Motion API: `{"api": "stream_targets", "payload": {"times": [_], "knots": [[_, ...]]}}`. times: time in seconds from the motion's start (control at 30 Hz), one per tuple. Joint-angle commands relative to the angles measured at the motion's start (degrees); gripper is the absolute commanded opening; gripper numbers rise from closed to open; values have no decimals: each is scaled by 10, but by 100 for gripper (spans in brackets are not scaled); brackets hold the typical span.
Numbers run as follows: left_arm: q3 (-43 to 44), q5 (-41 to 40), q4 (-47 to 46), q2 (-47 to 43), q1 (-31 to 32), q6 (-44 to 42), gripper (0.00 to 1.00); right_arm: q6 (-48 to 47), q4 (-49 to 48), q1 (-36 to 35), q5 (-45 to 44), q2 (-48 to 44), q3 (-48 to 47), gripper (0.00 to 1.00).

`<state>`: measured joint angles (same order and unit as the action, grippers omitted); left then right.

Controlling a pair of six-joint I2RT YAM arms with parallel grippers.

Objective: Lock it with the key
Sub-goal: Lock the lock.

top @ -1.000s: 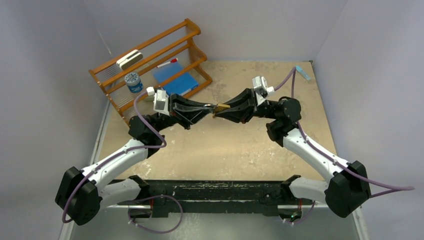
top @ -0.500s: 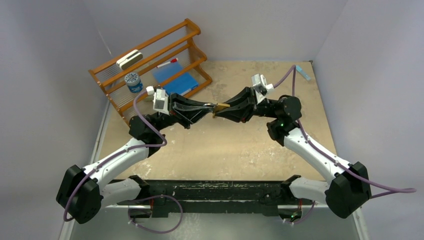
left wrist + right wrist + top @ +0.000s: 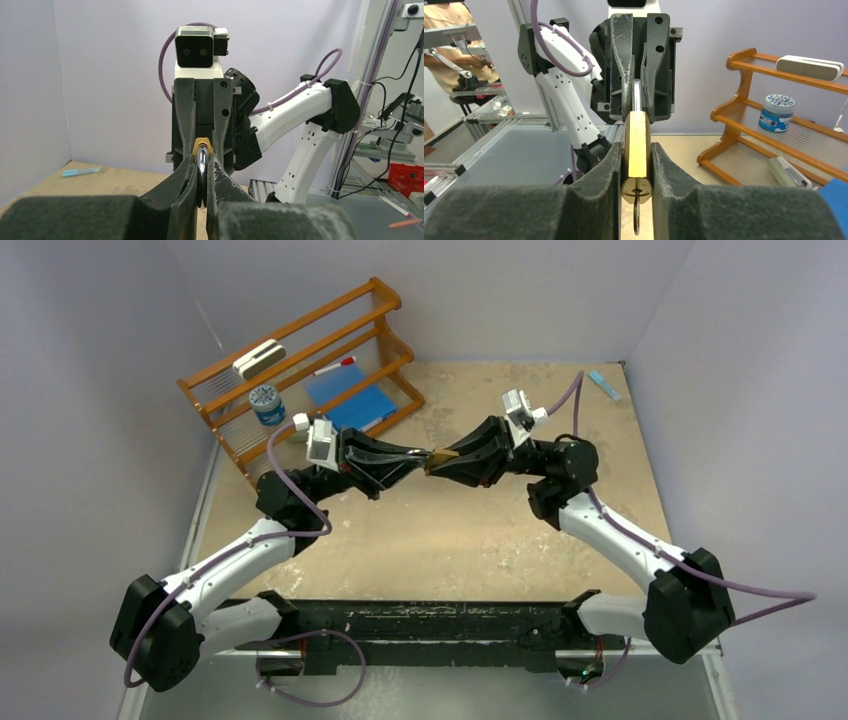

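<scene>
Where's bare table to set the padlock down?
Crowded: rack far left; mid-table, where left gripper and right gripper clamp the padlock. Widest bare table lies between them and the base rail. Also far right, short of the blue marker.

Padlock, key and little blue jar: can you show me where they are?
padlock [image 3: 636, 150], right wrist view, its brass body.
key [image 3: 636, 220], right wrist view, the part sticking out.
jar [image 3: 777, 120], right wrist view, its side.
</scene>
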<state>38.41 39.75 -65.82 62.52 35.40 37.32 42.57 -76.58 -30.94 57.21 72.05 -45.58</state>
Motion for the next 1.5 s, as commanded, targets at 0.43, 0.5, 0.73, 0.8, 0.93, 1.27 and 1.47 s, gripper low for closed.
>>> {"api": "stream_targets", "payload": {"times": [0.43,0.5,0.73,0.8,0.93,1.27,1.47], "knots": [[32,6,210,-61,7,-98,45,-293,576,-16,42,-82,-146,0],[46,3,285,-82,7,-134,56,-327,634,-15,18,-100,-148,0],[62,57,299,-108,8,-100,67,-367,735,3,92,-128,-173,0],[69,97,286,-94,8,-82,72,-373,753,11,127,-129,-182,0],[69,146,265,-78,9,-70,75,-371,764,20,159,-127,-192,0],[70,155,282,-80,10,-100,70,-331,726,36,204,-94,-215,0],[70,161,291,-86,10,-113,55,-330,713,39,214,-82,-208,0]]}}
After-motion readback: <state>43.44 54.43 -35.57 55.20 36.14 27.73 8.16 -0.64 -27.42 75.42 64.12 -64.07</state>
